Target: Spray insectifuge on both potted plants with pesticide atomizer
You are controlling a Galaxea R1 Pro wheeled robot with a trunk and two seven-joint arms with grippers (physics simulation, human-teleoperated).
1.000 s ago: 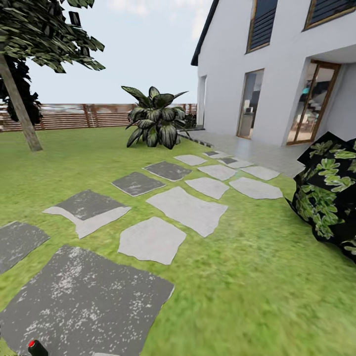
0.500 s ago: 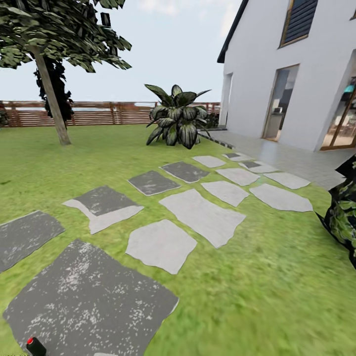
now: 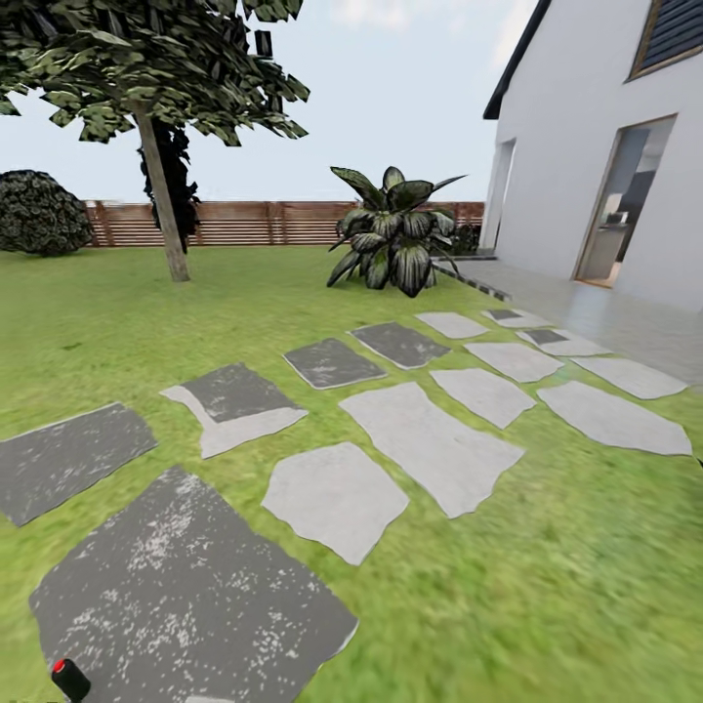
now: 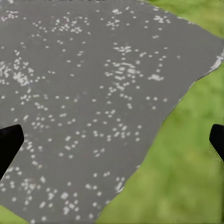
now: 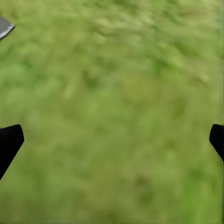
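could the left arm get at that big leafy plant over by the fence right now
Probably not. The big leafy plant stands far across the lawn, past the stepping stones, while the left gripper hangs with jaws apart over a dark stone. The robot would have to drive closer.

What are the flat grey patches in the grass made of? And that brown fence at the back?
The stepping stones look like rough, matte stone: grey with white speckles and uneven edges. The fence looks like brown wood, built of thin horizontal slats with posts, though it is too far off to be sure.

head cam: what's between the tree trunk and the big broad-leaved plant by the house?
In the head view, bare lawn between tree trunk and broad-leaved plant; slatted wooden fence runs behind.
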